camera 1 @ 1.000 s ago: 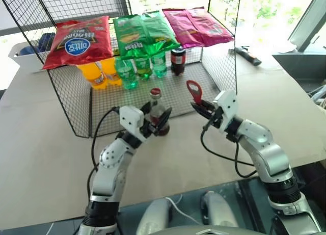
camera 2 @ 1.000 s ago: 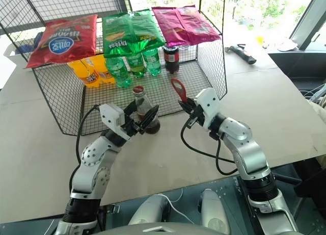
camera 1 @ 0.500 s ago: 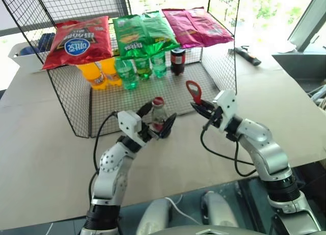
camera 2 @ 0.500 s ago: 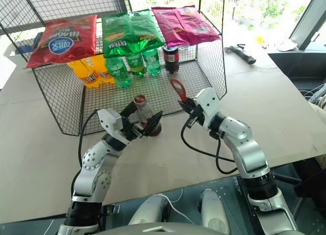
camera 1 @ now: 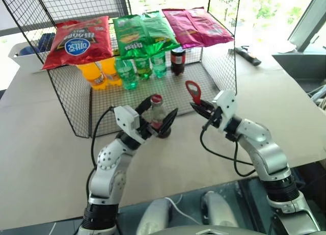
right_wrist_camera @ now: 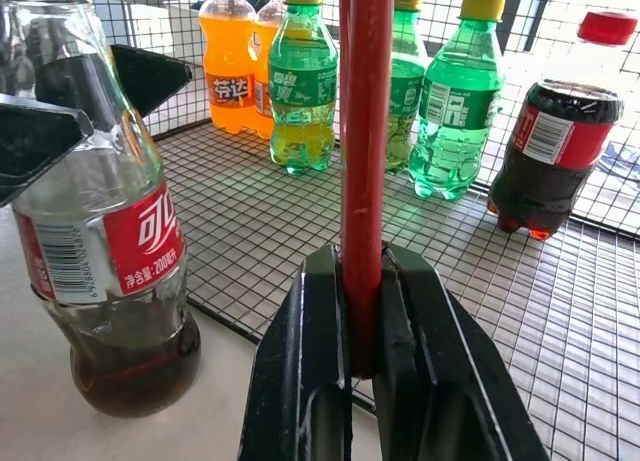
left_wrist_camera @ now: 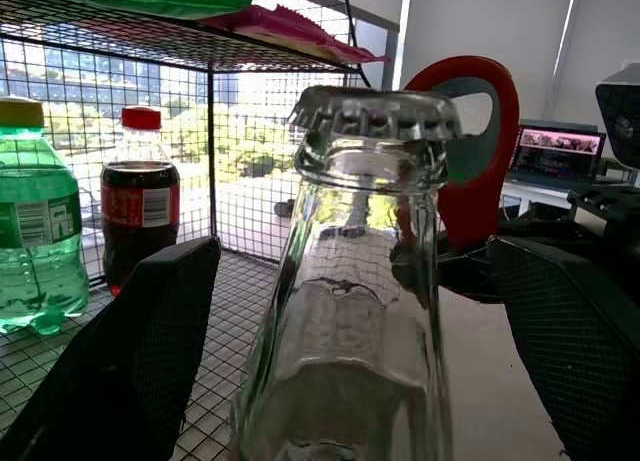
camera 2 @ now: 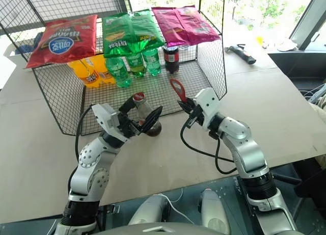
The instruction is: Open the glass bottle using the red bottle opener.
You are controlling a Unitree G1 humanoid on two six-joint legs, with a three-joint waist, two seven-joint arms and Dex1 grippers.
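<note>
Beside wire shelving, capped red-labelled glass bottle (camera 1: 158,115) stands between wide-open left pincer (camera 1: 159,116); right pincer (camera 1: 197,107) clamps red bottle opener (camera 1: 193,91).

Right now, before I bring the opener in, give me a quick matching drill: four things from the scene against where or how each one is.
Things:
1. glass bottle
2. red bottle opener
3. dark cola bottle
4. red chip bag

States:
A. lying on top of the wire rack
B. clamped upright in the shut right gripper
C. standing capped between the open fingers of the left gripper
D. standing at the back of the rack, beside the green bottles

Pairs: 1-C, 2-B, 3-D, 4-A
</note>
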